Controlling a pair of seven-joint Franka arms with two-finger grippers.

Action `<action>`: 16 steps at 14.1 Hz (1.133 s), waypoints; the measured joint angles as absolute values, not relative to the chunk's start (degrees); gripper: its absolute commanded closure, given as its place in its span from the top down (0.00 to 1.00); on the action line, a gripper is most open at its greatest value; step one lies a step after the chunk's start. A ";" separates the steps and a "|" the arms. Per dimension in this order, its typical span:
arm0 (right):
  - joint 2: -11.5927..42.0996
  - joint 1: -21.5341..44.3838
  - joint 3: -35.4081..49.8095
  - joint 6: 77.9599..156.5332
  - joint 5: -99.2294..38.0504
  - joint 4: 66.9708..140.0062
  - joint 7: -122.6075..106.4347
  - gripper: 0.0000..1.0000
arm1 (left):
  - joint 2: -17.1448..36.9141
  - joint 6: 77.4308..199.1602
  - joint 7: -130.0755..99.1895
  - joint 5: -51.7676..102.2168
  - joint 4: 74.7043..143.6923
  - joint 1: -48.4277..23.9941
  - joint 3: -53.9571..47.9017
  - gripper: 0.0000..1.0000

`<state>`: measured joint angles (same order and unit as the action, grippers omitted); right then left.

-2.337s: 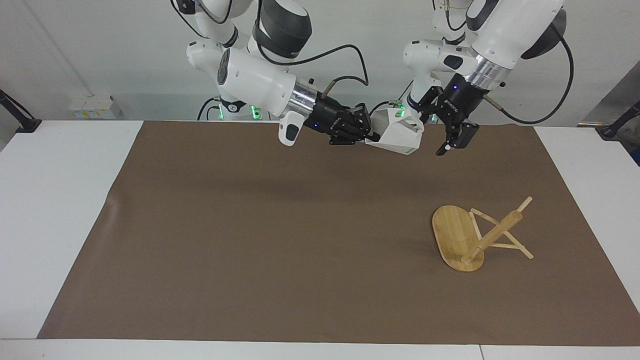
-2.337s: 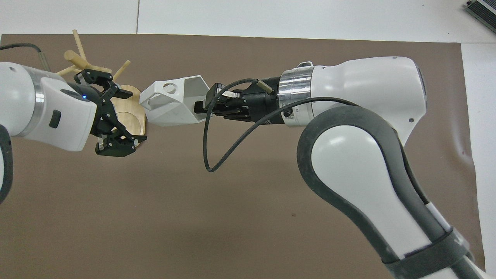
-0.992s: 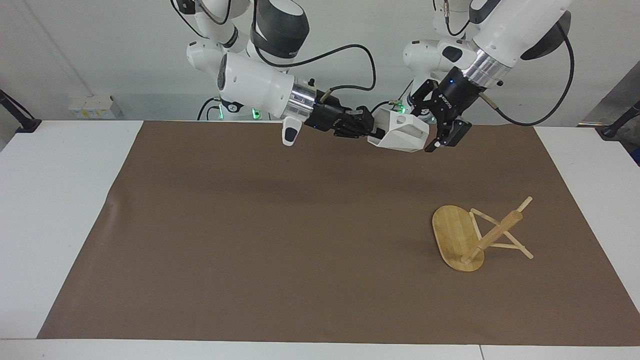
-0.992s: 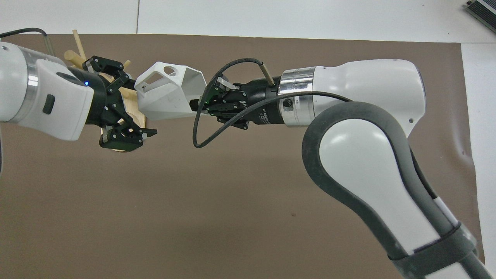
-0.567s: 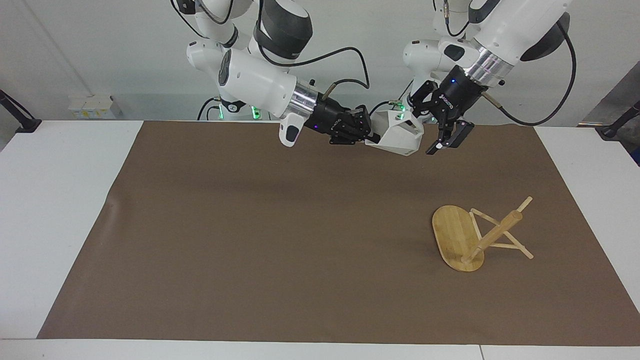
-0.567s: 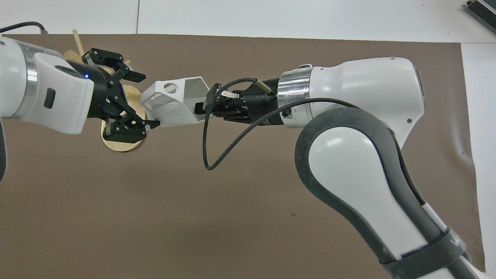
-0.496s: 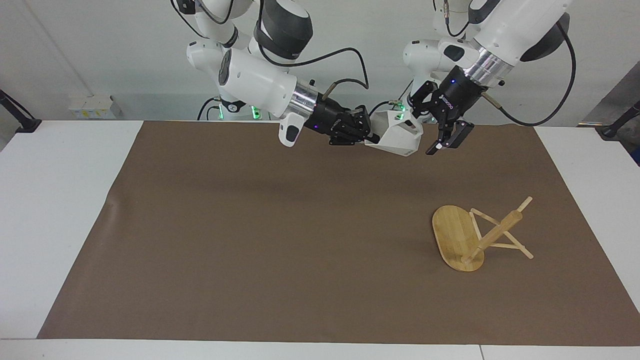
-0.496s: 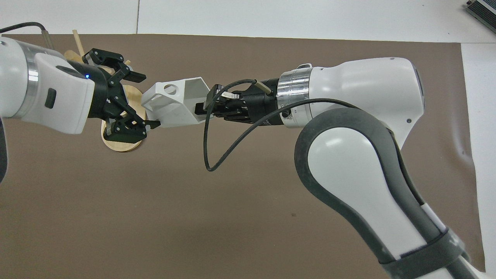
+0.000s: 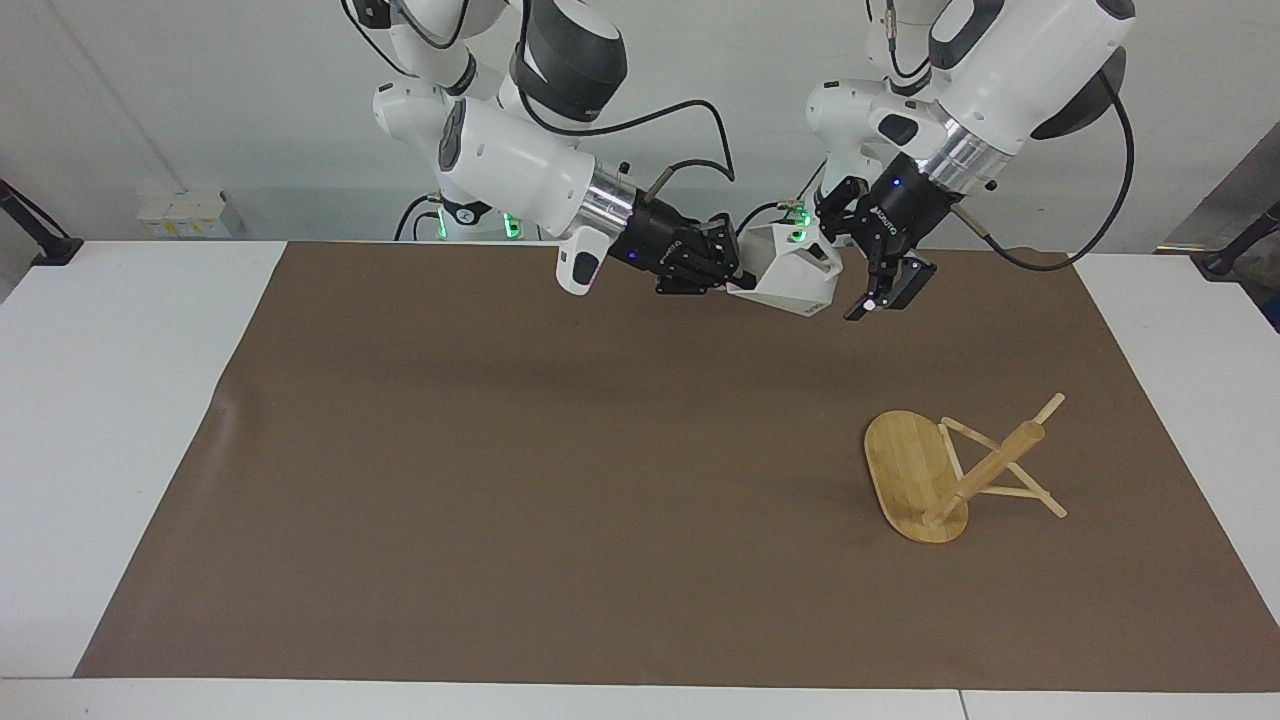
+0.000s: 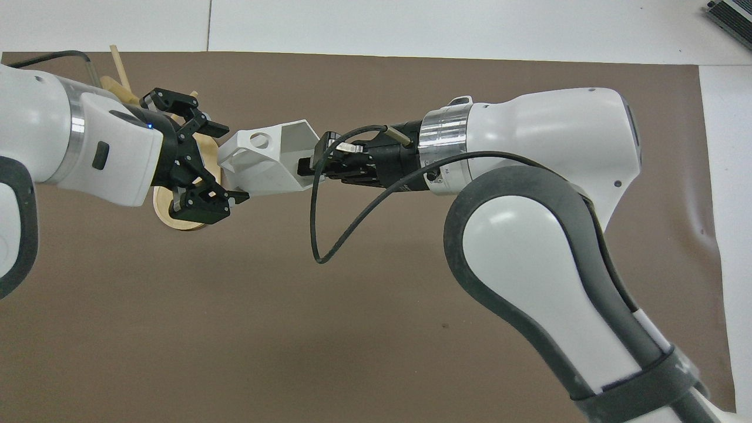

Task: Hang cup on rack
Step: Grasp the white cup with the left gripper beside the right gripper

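Observation:
My right gripper (image 9: 737,279) (image 10: 305,167) is shut on the rim of the white faceted cup (image 9: 795,275) (image 10: 264,164) and holds it in the air on its side, over the mat. The cup's handle end points at my left gripper (image 9: 846,262) (image 10: 226,161), which is open with one finger on each side of that end; I cannot tell whether it touches. The bamboo rack (image 9: 940,475) lies tipped over on the mat toward the left arm's end. In the overhead view its base (image 10: 182,220) and pegs (image 10: 120,70) show partly past the left gripper.
A brown mat (image 9: 550,480) covers most of the white table (image 9: 120,400). A black cable (image 10: 329,235) loops down from the right wrist.
The left gripper has moved in along the cup's handle end, still open. The right gripper has lowered and tilted the cup a little. The rack has not moved.

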<state>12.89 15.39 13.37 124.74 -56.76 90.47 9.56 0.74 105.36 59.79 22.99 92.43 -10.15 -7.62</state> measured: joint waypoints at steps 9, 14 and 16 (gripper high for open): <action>12.89 15.39 13.42 124.73 -56.58 90.47 9.53 0.00 | 0.74 106.07 60.06 22.99 93.42 -10.84 -8.23 1.00; 12.90 15.36 13.23 124.73 -56.25 90.57 9.53 0.00 | 0.69 106.15 60.03 22.99 93.41 -11.59 -8.19 0.79; 12.90 15.36 13.23 124.73 -56.25 90.57 9.53 0.00 | 0.69 106.15 60.06 22.99 93.41 -11.59 -8.19 0.55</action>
<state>12.90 15.36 13.23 124.73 -56.25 90.57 9.53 0.69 106.15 60.06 22.99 93.41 -11.59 -8.19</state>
